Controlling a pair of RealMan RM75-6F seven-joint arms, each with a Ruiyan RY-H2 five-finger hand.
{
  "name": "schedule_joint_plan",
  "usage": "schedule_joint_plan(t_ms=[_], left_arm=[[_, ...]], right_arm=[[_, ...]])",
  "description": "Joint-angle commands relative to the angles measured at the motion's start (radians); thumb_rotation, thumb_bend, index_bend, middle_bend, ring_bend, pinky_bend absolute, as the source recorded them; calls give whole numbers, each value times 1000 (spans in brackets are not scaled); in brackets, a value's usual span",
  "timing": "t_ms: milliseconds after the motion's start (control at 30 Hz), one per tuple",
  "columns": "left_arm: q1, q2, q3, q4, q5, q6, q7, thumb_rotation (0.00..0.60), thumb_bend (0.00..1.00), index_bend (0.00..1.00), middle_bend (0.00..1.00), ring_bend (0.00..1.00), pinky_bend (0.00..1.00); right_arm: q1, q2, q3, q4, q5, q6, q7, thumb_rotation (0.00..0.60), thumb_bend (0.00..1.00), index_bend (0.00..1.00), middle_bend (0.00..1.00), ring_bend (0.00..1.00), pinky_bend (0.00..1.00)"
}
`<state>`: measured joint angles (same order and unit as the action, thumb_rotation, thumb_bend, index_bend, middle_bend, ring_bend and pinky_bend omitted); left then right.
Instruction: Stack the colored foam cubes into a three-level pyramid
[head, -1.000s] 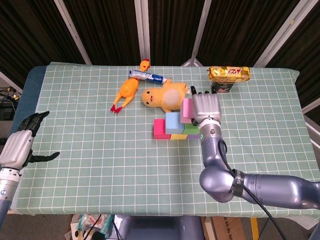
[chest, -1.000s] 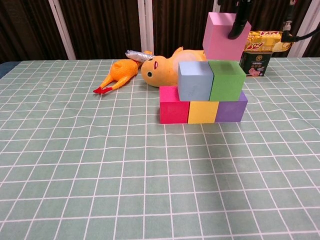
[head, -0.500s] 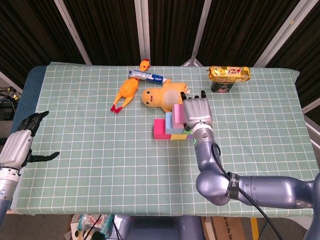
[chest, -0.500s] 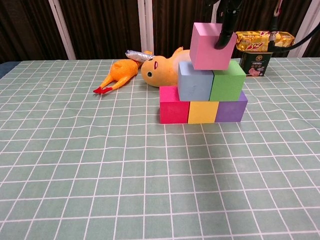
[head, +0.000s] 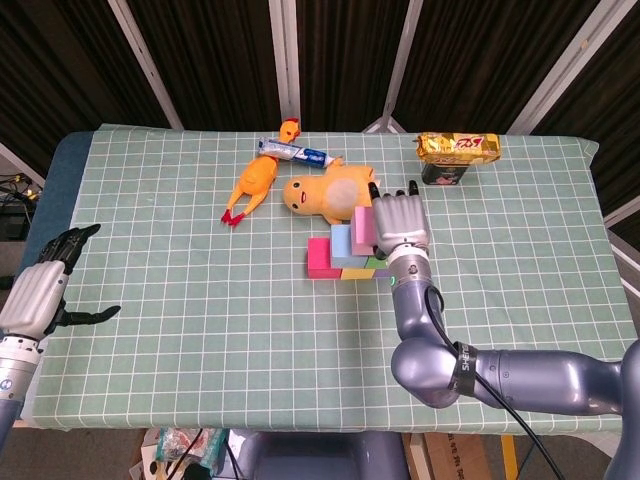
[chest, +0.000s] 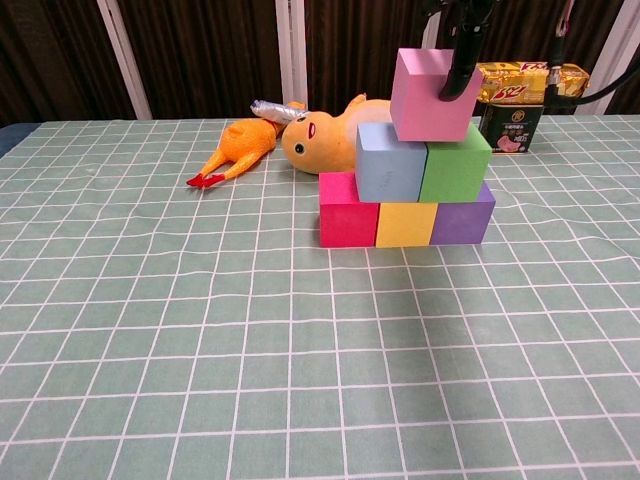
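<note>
A: What is changed since half a second ago?

B: The light pink foam cube is shifted slightly to the right and is now tilted above the seam between the pale blue foam cube and the green foam cube. It is gripped by the right hand, whose dark finger is laid across its front face. Its lower edge appears to touch the second level, though full contact cannot be told.

A: How is the base arranged?

B: Three cubes are set in a row on the green checked tablecloth: a magenta foam cube, a yellow foam cube and a purple foam cube, each touching the next.

A: And the left hand?

B: It is held at the table's left edge, well apart from the stack, fingers spread and nothing in it.

A: What lies behind?

B: A yellow plush toy and an orange rubber chicken are seen.
</note>
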<state>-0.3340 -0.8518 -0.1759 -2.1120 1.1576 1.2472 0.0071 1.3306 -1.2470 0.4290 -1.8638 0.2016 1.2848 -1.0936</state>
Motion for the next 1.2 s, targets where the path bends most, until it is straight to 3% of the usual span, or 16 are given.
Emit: schedule_joint_plan(t_ms=[33, 1200], left_arm=[[0, 0, 1, 0, 0, -2, 1, 600, 82, 0, 67, 15, 30], [-3, -5, 4, 8, -11, -14, 11, 600, 82, 0, 67, 15, 30]], right_arm=[[-1, -3, -1, 3, 0, -1, -1, 600, 340, 0, 410, 225, 33], [-5, -22, -5, 36, 17, -17, -25, 600, 340, 0, 410, 225, 13]])
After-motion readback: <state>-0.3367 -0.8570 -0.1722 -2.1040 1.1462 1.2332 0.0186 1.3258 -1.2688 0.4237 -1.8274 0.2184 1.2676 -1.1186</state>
